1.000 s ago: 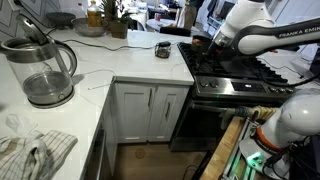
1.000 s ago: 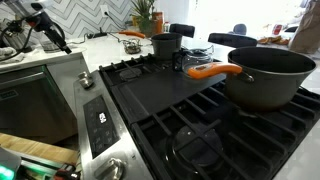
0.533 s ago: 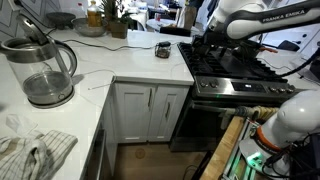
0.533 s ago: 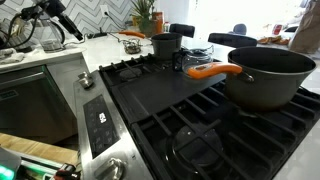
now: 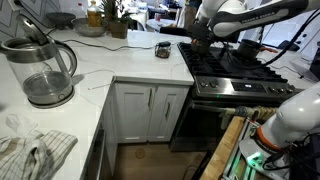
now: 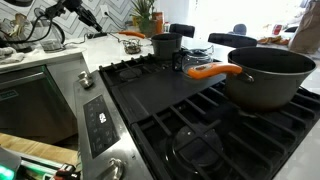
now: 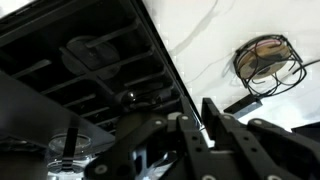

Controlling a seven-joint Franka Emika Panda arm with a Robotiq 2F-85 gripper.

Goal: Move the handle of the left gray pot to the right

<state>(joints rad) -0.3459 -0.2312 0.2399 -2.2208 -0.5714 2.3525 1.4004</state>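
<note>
The left gray pot (image 6: 163, 45) is small and dark and stands at the back of the stove, with an orange handle (image 6: 130, 35) pointing left from it. My gripper (image 6: 78, 12) hangs in the air well to the left of the pot and touches nothing. In an exterior view the gripper (image 5: 198, 38) is over the stove's back corner nearest the counter, where I cannot make the pot out. In the wrist view the gripper (image 7: 197, 115) has its jaws drawn close, with only a thin slit and nothing between them, above the stove's edge.
A large gray pot (image 6: 270, 75) with an orange handle (image 6: 212, 71) stands behind the bare near burner. A glass kettle (image 5: 40, 65) and a cloth (image 5: 35, 152) are on the white counter (image 5: 120, 68). A round wire object (image 7: 265, 58) lies on the counter by the stove.
The arm has swung toward the back of the stove, on the counter side. The jaws have gone from wide apart to nearly together.
</note>
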